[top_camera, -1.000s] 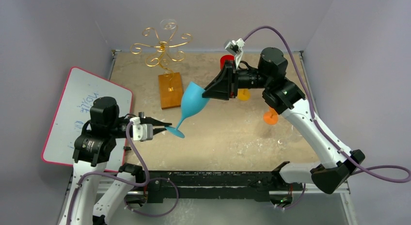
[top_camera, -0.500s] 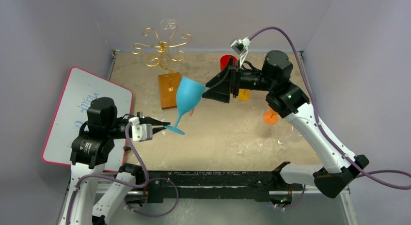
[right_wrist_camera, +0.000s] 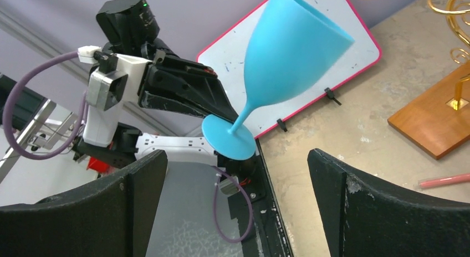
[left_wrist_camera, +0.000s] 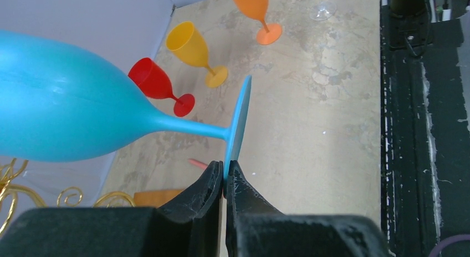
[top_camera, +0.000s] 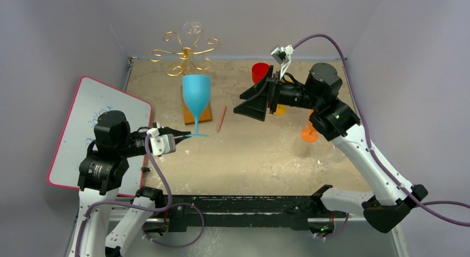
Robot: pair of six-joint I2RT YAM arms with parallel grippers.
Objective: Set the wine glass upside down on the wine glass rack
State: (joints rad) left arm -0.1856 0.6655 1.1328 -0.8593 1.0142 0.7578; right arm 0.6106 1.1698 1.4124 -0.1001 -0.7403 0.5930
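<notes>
The blue wine glass (top_camera: 197,93) hangs above the table, bowl up and roughly upright. My left gripper (top_camera: 185,136) is shut on the rim of its round foot (left_wrist_camera: 237,124), and the stem and bowl (left_wrist_camera: 61,121) stretch away to the left in the left wrist view. My right gripper (top_camera: 239,103) stands wide open to the right of the glass, apart from it. It faces the glass (right_wrist_camera: 288,52) with nothing between its fingers. The wine glass rack (top_camera: 185,52) stands behind the glass, which hides part of its wooden base (top_camera: 206,114).
Red (top_camera: 259,71), yellow (top_camera: 279,108) and orange (top_camera: 309,134) glasses stand under and beside the right arm. A clear glass (top_camera: 327,157) stands nearer. A pink stick (top_camera: 221,118) lies by the rack's base. A pink-framed whiteboard (top_camera: 83,118) lies at the left.
My right gripper opened, let go of the bowl and stayed roughly in place. The left gripper swung the glass left and upright, in front of the rack's base.
</notes>
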